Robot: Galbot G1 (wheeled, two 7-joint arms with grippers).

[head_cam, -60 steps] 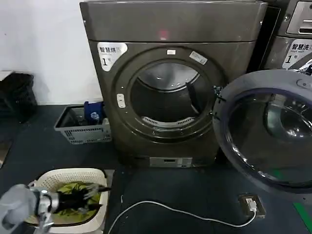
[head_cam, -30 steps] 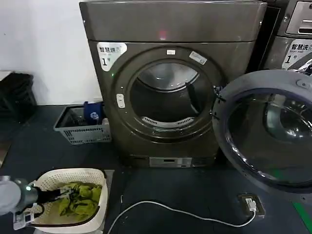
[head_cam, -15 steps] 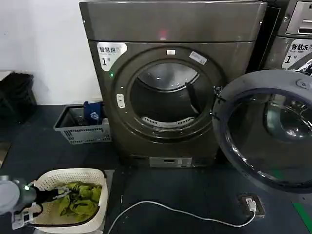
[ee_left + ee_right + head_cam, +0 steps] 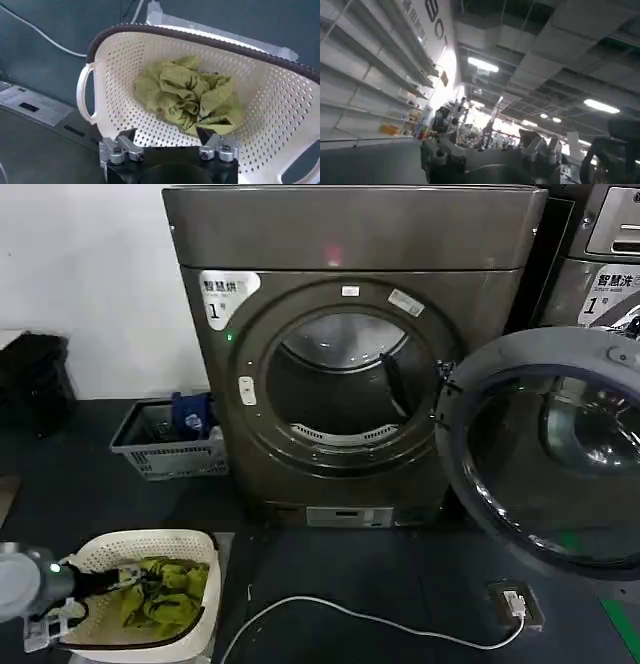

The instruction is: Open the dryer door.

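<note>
The dryer (image 4: 350, 234) is a grey-bronze machine with a "1" sticker, and its round drum opening (image 4: 340, 384) is uncovered. The dryer door (image 4: 500, 354) stands swung wide to the right, its grey inner rim and dark glass facing me. My left gripper (image 4: 128, 576) is low at the bottom left, at the near rim of a white basket (image 4: 205, 624). In the left wrist view the left gripper (image 4: 165, 134) is open, with nothing between its fingers, just short of green clothes (image 4: 187, 97) lying in the basket (image 4: 115, 70). My right gripper (image 4: 487, 142) points up at a ceiling, open and holding nothing.
A grey crate (image 4: 168, 442) sits on the floor left of the dryer. A white cable (image 4: 350, 614) runs across the dark floor to a floor socket (image 4: 515, 604). A lighter grey machine (image 4: 600, 274) stands behind the open door. A dark bag (image 4: 30, 379) lies at the far left.
My left gripper has drawn back to the left from above the green clothes to the basket's near rim, then barely moved. The door and dryer have not moved.
</note>
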